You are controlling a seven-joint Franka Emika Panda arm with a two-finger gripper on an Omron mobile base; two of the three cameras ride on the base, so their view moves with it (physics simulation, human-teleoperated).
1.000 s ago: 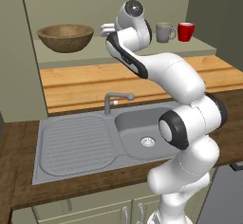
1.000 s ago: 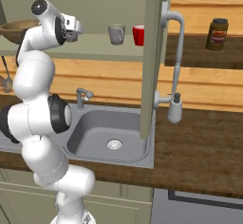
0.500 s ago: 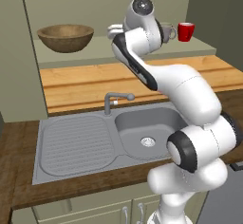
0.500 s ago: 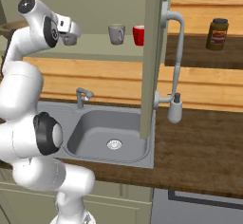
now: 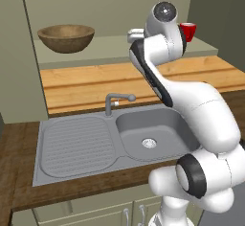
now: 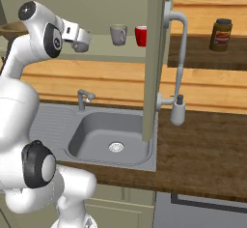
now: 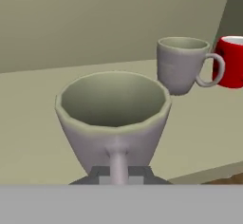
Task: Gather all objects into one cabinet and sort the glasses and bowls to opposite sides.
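Now that your arm has swung toward the shelf's right, the gripper (image 7: 118,171), clamped on a grey mug (image 7: 113,118), nears the other grey mug (image 7: 182,64) and red mug (image 7: 232,61).

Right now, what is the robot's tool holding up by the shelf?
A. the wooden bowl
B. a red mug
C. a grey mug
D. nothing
C: the tool is shut on a grey mug by its handle, while the red mug and wooden bowl sit on the shelf.
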